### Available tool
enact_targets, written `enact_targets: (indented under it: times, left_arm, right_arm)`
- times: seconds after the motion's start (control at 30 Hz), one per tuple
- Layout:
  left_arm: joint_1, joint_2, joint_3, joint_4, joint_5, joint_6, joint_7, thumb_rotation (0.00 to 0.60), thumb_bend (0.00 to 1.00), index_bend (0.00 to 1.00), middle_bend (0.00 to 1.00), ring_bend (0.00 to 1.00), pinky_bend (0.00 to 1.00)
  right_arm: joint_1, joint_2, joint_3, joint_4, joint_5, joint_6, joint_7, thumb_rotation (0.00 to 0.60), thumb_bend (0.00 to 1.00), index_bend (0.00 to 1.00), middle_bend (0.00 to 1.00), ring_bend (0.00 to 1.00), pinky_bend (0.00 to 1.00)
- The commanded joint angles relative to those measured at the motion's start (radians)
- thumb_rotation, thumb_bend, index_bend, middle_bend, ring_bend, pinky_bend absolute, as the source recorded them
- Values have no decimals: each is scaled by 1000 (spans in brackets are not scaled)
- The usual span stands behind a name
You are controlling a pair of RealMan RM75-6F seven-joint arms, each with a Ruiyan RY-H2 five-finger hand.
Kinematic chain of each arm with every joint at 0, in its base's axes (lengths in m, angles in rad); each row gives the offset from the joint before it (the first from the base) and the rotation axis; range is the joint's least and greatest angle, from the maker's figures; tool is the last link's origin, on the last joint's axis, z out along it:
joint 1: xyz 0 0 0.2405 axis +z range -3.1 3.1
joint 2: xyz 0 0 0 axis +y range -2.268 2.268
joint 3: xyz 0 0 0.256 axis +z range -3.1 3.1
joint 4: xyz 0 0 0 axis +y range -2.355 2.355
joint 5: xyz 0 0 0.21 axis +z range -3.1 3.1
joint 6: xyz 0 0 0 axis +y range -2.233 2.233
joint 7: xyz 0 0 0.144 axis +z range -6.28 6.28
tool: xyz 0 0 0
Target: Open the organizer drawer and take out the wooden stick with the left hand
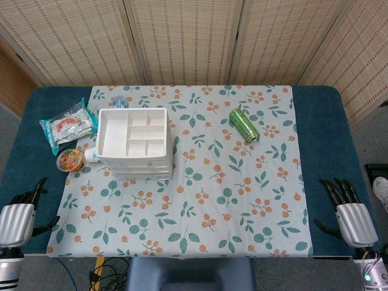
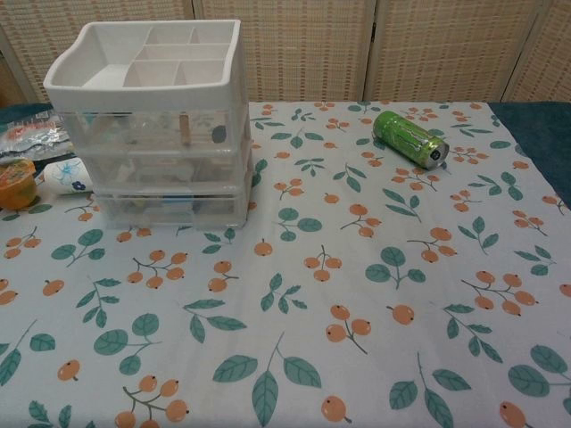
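Chest view shows the stick upright behind the shut top drawer of the organizer near the table's far-left corner. Pulling one-handed may drag the light organizer. Left hand and right hand rest released, empty, at the near corners.

Setting: table against a folding screen, even indoor light.
Woven rattan screen with pale wooden frames spans the rear. Table is dark blue, covered down its middle by a white floral cloth printed with green leaves and orange berries. Grey floor shows at right; cables trail below the front edge.
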Motion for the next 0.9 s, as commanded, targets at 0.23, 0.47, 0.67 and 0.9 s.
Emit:
enact_targets:
  times: [0.23,0.47,0.67,0.9]
  left_arm:
    - [0,-3,-5,7,30,0,-15,600,163,96,332,324,348]
    - [-28,-13,-16,18,83,-14,-65,600,163,117,353,373,510]
    - [-83,-16,-12,-4,122,-89,-135,600,163,178,616,642,848]
    - [-180,-2,-12,-32,139,-238,-343,600,162,185,764,817,982]
  right_arm:
    - [-3,-13,4,7,17,0,6,600,175,64,135,92,31]
    - [6,-37,3,30,22,-17,14,600,175,64,135,92,31]
    - [12,-50,0,45,20,-28,26,600,175,64,135,92,31]
    - [16,-54,-1,50,19,-30,29,600,175,64,135,92,31]
